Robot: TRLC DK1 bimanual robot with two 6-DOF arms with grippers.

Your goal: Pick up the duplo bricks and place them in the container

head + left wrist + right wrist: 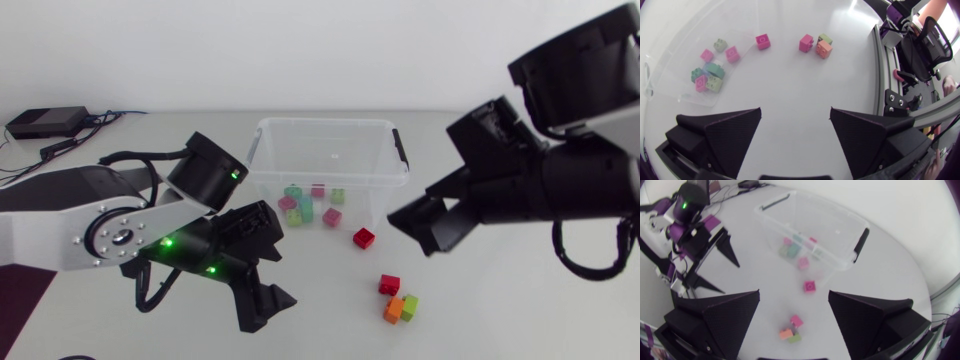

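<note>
Okay, both arms hang above the table [500, 320] with nothing in hand. We take the container [325, 140] as the clock centre in the head view.

Our left gripper [268, 262] sits at 7 o'clock, fingers spread wide and empty. Our right gripper [420, 228] sits at 4 o'clock, also spread wide and empty. We judge the wide spread is there so a finger can drop on each side of a brick.

The container is clear and has no lid on it, so drops can go straight in from above. Several sorted bricks [305, 205], pink, green and teal, lie on its floor toward the 6 o'clock wall, probably because drops come in from the arms' side.

Left to do:
- One red brick [364, 237] lies at 5 o'clock, just outside the front wall and on its own, so it should be an easy straddle.
- A cluster of three [397, 298], red, orange and green, lies further out along 5 o'clock. The bricks touch each other, so fingers may nudge a neighbour.

The right gripper's wrist view looks down on both the lone brick and the cluster ahead of its fingers, so we judge it is the arm lined up for the next pick. The task looks past halfway, with four bricks outside.
</note>
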